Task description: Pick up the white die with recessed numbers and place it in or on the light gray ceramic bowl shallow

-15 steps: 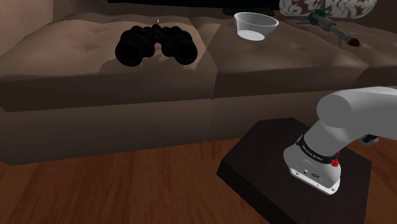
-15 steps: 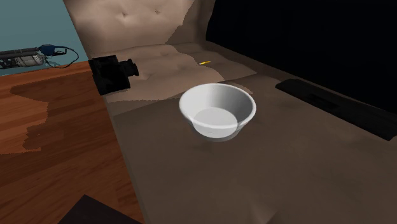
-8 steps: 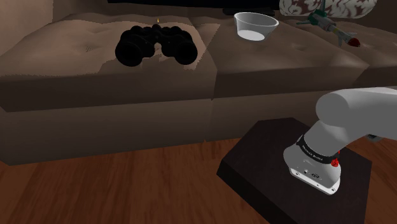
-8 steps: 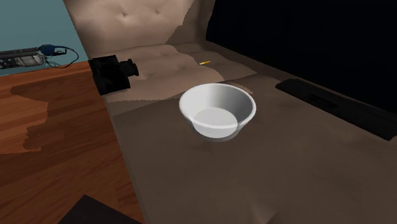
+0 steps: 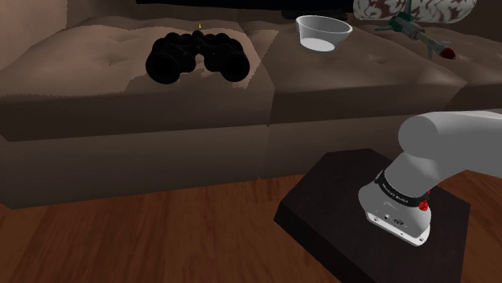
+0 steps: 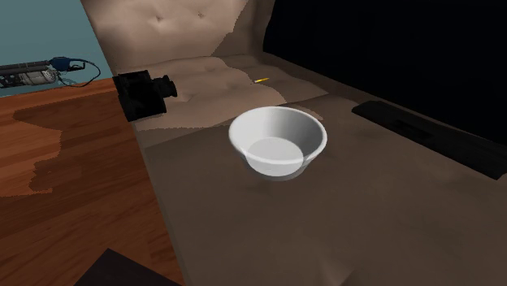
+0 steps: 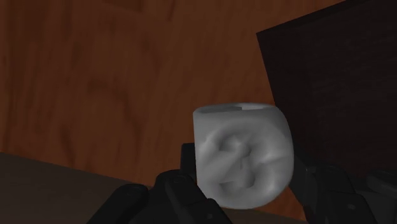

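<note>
Die: you have the white die [image 7: 242,156] in the gripper [image 7: 245,191]; its rounded face with a recessed mark is turned toward the wrist camera.
Fingers: the black fingers [image 7: 172,191] sit closed against the die from both sides, clasping it between them.
Behind the die: in the wrist view you see the wooden floor [image 7: 95,76] beyond it, and a corner of the dark stand [image 7: 343,83].
Bowl: the light grey bowl [image 6: 278,140] stands upright on a seat cushion of the brown sofa [image 6: 341,219]. In the shoulder view it lies far back, toward that view's upper right [image 5: 323,32]. Nothing lies inside it.
Arm: the white arm [image 5: 442,153] bends low over the stand at the shoulder view's lower right, well apart from the bowl.
Binoculars: black binoculars [image 5: 197,56] rest on the neighbouring cushion, to the shoulder view's left of the bowl; in the second exterior view they sit at the sofa's edge [image 6: 145,93].
Yellow sliver: a small yellow thing [image 6: 260,80] lies on the cushion behind the bowl; you cannot tell what it is.
Surroundings: a teal wall [image 6: 41,32] stands beyond the floor, and a black area [image 6: 390,57] spreads past the sofa's far side.
</note>
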You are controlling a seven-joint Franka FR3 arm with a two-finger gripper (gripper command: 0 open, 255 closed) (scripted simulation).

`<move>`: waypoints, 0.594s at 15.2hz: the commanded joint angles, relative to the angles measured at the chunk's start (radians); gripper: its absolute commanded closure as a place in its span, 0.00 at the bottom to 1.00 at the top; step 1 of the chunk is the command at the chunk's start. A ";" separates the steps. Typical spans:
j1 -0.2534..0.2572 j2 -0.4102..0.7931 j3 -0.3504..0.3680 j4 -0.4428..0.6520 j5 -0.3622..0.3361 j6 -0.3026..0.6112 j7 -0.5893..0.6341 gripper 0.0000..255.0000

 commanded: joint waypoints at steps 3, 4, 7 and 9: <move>-0.021 -0.005 0.063 0.009 0.050 -0.038 -0.016 1.00; -0.025 -0.007 0.079 0.012 0.063 -0.048 -0.019 1.00; -0.036 -0.011 0.124 0.022 0.098 -0.077 -0.030 1.00; -0.043 -0.014 0.153 0.030 0.121 -0.097 -0.036 1.00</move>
